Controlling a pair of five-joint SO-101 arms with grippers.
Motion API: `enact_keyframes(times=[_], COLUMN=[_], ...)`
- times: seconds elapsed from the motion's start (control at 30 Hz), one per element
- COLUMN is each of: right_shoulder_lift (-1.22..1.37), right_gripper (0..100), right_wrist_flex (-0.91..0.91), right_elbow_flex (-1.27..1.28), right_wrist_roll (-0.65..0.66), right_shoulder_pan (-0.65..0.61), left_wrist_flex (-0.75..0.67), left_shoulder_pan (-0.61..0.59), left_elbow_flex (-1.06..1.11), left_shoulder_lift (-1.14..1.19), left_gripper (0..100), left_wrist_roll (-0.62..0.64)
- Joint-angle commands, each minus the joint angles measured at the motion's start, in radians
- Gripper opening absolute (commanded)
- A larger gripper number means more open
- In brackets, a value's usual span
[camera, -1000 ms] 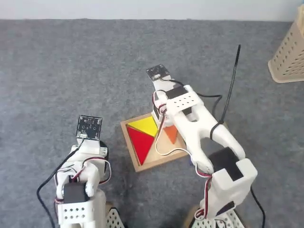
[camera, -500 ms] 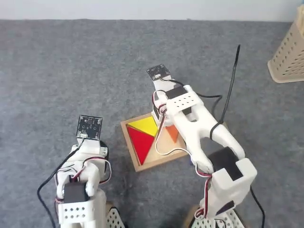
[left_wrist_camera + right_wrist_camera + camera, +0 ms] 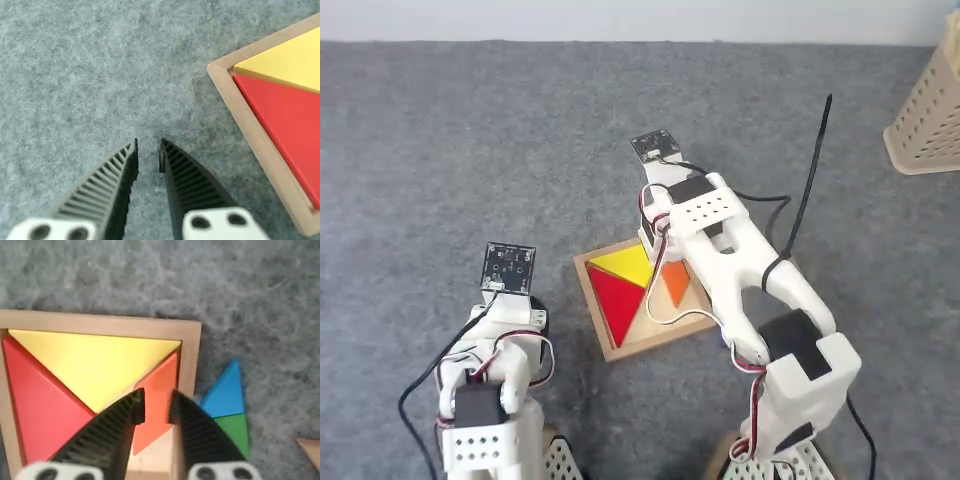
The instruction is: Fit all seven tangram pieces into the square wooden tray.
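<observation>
The ribbed left hand [image 3: 148, 145] hangs slightly parted over the fuzzy grey surface [image 3: 75, 60], the right hand [image 3: 153, 399] likewise over a smooth orange parallelogram [image 3: 163, 376] in the square wooden tray [image 3: 100, 319].

Three cameras on one grey tabletop [image 3: 470, 130]: one fixed high, two on the wrists.

The high view looked steeply down from above the near side, far enough off to take in the whole wooden tray [image 3: 592, 310]. Each wrist camera sat just behind its own pincer and faced down along it from close by. The left pincer [image 3: 148, 145] framed one tray corner, and the right pincer [image 3: 156, 400] hung over the orange piece inside the tray. All three views shared the tray.
</observation>
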Motion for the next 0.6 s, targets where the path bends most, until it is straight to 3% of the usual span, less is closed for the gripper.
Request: enact_keyframes(times=[0.0, 0.2, 0.57], right_shoulder_lift=[-0.079, -0.079, -0.079], right_gripper=[0.4, 0.6, 0.6], right_wrist_flex=[0.004, -0.128, -0.163], right_elbow_flex=[-0.011, 0.137, 0.152], right_wrist_roll=[0.002, 0.041, 0.04], right_shoulder_pan=[0.015, 0.019, 0.022], left_wrist_flex=[0.003, 0.003, 0.003], left_shoulder_pan=[0.003, 0.003, 0.003], left_elbow_flex=[-0.008, -0.008, -0.008], left_shoulder_lift=[-0.023, -0.023, -0.023], left_gripper=[7, 7, 7], left_wrist_roll=[0.009, 0.009, 0.009])
